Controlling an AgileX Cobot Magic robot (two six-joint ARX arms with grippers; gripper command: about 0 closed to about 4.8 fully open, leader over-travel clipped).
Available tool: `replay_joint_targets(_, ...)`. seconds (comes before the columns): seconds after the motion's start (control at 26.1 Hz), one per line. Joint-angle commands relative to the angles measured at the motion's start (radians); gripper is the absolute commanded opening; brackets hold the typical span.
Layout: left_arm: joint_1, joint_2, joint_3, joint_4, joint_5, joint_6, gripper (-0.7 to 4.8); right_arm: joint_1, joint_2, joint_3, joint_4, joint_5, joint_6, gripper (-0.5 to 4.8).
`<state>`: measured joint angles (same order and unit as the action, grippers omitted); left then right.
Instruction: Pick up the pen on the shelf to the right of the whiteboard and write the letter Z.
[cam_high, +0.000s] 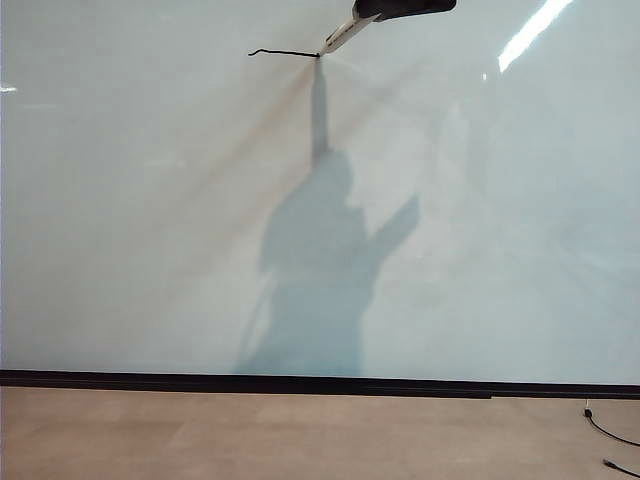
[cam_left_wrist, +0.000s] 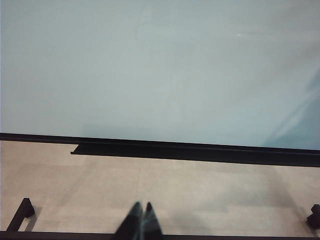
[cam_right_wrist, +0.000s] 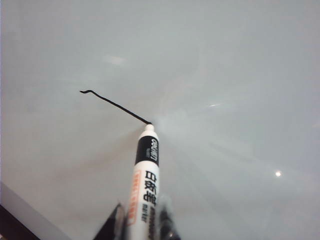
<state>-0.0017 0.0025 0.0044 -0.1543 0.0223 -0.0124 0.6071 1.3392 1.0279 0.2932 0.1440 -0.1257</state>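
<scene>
Right hand (cam_right_wrist: 142, 222) grips pen (cam_right_wrist: 146, 175); tip touching whiteboard (cam_right_wrist: 225, 75); left hand (cam_left_wrist: 140, 220) closed, low

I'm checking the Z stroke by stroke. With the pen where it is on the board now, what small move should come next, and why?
Probably drag the pen further right in the exterior view. The right gripper holds it with jaws nearly shut, tip on the whiteboard at the right end of the one stroke drawn, so the Z's top bar is still under way. The left gripper rests shut, low.

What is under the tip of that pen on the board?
The pen, held in the right gripper, touches the whiteboard where the stroke ends; the tip covers the contact spot.
</scene>
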Motion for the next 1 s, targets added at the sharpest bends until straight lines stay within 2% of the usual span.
replay_joint_targets(0.04, 0.0, 0.001, 0.002, 0.005, 0.0, 0.005, -0.04, -0.016, -0.014, 0.004, -0.002, 0.123, -0.006, -0.05)
replay_joint_targets(0.38, 0.0, 0.001, 0.002, 0.005, 0.0, 0.005, -0.04, -0.016, -0.057, -0.012, -0.032, 0.15, -0.017, -0.05)
replay_joint_targets(0.5, 0.0, 0.001, 0.002, 0.005, 0.0, 0.005, -0.05, -0.015, -0.058, -0.021, -0.027, 0.066, -0.017, -0.05)
replay_joint_targets(0.54, 0.0, 0.001, 0.002, 0.005, 0.0, 0.005, -0.04, -0.008, -0.06, -0.026, -0.027, -0.009, -0.018, -0.05)
replay_joint_targets(0.57, 0.0, 0.001, 0.002, 0.005, 0.0, 0.005, -0.05, 0.009, -0.066, -0.039, -0.023, -0.033, -0.018, -0.06)
replay_joint_targets(0.84, 0.0, 0.001, 0.002, 0.005, 0.0, 0.005, -0.05, 0.217, -0.057, -0.137, 0.136, -0.01, -0.076, -0.05)
replay_joint_targets(1.0, -0.001, 0.001, 0.002, 0.005, 0.0, 0.005, -0.04, 0.225, 0.055, -0.11, 0.186, -0.007, -0.093, -0.05)
